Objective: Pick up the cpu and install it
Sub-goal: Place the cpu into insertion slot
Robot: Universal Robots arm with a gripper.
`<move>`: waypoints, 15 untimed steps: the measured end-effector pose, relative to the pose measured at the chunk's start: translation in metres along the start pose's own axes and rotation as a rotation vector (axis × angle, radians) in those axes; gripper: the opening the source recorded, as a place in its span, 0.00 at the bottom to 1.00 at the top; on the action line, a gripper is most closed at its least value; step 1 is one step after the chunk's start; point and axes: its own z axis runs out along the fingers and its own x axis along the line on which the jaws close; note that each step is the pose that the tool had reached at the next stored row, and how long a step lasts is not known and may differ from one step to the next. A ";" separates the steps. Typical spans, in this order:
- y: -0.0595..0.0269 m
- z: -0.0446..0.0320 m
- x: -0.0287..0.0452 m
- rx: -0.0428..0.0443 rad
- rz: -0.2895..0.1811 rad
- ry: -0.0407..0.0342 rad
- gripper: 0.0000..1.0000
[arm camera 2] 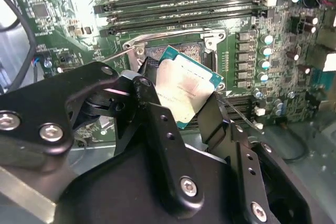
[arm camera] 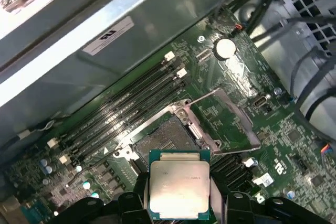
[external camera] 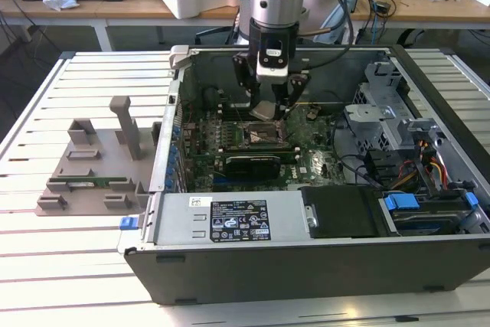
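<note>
Between the two black fingers (arm camera 2: pixel 155 114) of the gripper (external camera: pixel 269 103), the cpu (arm camera 2: pixel 186 90) is clamped by its edges. Its silvery top plate is turned up, and its green rim can be seen in both wrist views. The chip is held above the socket (arm camera: pixel 167 141) and, as far as can be judged, apart from it.

The picking up is therefore judged as done, while the installing is not yet done. The socket is seen empty, and its metal frame (arm camera: pixel 226 116) is lifted open beside it.

Around the socket lies the green board (arm camera: pixel 286 145), with long dark memory slots (arm camera: pixel 123 111) just beside it. The board is housed in an open computer case (external camera: pixel 306 266), which is laid on a table of pale slats (external camera: pixel 76 266). At the exterior view's left, a grey holder (external camera: pixel 92 166) is placed on the table near the case. In the upper part of that frame, desks (external camera: pixel 92 7) with cables are seen.
</note>
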 end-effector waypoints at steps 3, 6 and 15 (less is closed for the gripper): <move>0.0000 0.0001 0.0000 0.0007 0.046 0.0014 0.55; 0.0000 0.0002 0.0000 0.0016 0.103 0.0030 0.55; 0.0000 0.0004 0.0000 0.0041 0.260 0.0076 0.55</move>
